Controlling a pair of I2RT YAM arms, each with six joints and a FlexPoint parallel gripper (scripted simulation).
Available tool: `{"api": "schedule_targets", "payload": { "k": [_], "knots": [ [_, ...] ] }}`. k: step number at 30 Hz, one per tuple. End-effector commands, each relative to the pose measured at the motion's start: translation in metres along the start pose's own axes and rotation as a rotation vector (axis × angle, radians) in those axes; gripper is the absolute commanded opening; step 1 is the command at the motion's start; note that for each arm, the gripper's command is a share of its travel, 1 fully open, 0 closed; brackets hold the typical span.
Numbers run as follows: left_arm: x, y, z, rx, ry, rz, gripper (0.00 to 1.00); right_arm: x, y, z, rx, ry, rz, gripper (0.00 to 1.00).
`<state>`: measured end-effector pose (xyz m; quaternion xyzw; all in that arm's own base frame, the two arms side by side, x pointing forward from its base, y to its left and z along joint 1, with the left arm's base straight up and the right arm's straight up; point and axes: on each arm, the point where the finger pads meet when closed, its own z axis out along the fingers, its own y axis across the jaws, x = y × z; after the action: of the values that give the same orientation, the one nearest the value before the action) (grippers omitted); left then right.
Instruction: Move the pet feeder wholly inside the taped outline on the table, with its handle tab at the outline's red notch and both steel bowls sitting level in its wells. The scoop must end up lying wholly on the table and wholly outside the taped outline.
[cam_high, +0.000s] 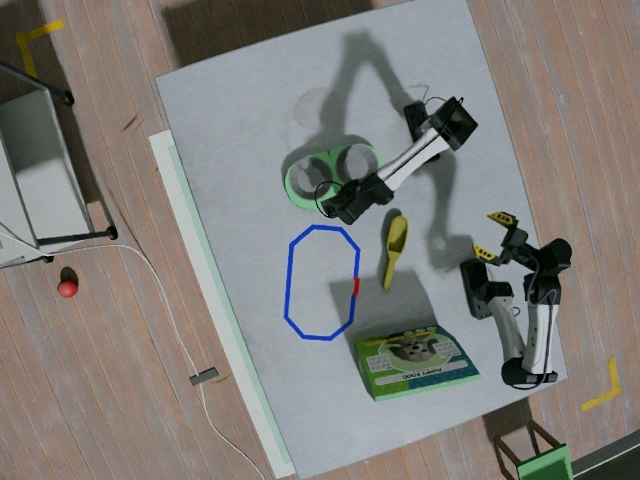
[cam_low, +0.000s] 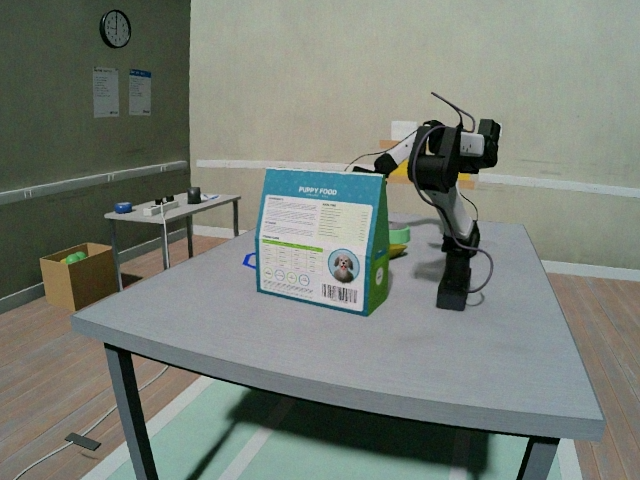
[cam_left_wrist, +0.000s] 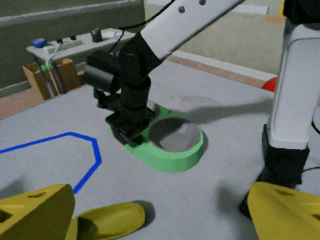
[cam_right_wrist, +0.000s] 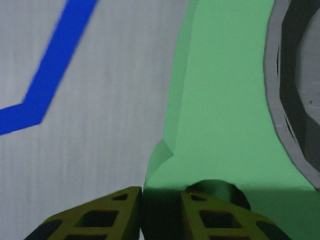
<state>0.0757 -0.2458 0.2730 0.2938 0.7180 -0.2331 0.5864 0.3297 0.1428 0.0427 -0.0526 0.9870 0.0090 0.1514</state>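
Landmark: one taped outline (cam_high: 289, 279) (cam_low: 249, 260) (cam_left_wrist: 96, 150) (cam_right_wrist: 55, 65), blue, eight-sided, with a red notch (cam_high: 356, 286) in one long side; laid on a grey bench (cam_high: 232, 155) (cam_low: 310, 341) (cam_left_wrist: 200, 200).

Item: pet feeder (cam_high: 296, 198) (cam_low: 400, 235) (cam_left_wrist: 172, 162) (cam_right_wrist: 220, 100), green, double-welled. Wholly outside the outline, near the short end farther from the bag; its handle tab is away from the notch.

Item: two steel bowls, one (cam_high: 310, 178) and another (cam_high: 357, 162) (cam_left_wrist: 175, 134), each in a feeder well.

Item: right gripper (cam_high: 341, 209) (cam_left_wrist: 122, 140) (cam_right_wrist: 161, 192), beside that same end of the outline, fingers closed on the pet feeder at its edge, next to a dark round hole.

Item: scoop (cam_high: 398, 235) (cam_low: 397, 251) (cam_left_wrist: 111, 221), yellow, lying on the bench outside the outline, on its notch side.

Item: left gripper (cam_high: 481, 231) (cam_left_wrist: 162, 200), fingers wide open and unladen, well apart from the outline on its notch side, beyond the scoop.

Item: puppy food bag (cam_high: 413, 356) (cam_low: 315, 237), upright near the outline's other short end, towards the notch side.
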Motion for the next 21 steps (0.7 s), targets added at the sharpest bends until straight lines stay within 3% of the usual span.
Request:
{"api": "schedule_targets", "payload": {
  "k": [1,21],
  "knots": [
    [-0.005,0.001,-0.001,0.006,-0.01,-0.02,0.88,-0.001,0.019,0.005,-0.033,0.022,-0.074,0.06],
    [-0.005,0.001,-0.001,0.006,-0.01,-0.02,0.88,-0.016,0.094,0.01,-0.13,0.029,-0.373,0.06]
  ]
}}
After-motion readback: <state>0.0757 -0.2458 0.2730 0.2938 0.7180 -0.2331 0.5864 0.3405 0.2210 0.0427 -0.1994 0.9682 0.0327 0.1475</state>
